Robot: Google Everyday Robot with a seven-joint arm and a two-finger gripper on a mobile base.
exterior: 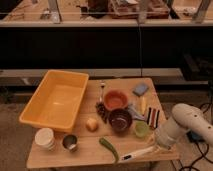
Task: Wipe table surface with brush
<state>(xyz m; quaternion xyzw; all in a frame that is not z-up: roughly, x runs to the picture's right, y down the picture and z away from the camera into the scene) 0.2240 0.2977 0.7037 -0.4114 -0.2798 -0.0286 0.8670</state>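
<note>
The brush [136, 154], a long white stick, lies low over the table surface [87, 150] near its front right edge, pointing left and slightly toward the front. My gripper [158, 146] sits at the brush's right end, shut on it, at the end of the white arm [182, 125] that reaches in from the right. The brush's left end stops just right of a curved green vegetable [109, 148].
A big yellow tub [55, 100] fills the left half. An orange bowl [116, 99], dark bowl [120, 120], green cup [141, 129], striped block [153, 116] and blue sponge [140, 89] crowd the middle right. A white cup [45, 137] and metal cup [70, 142] stand front left.
</note>
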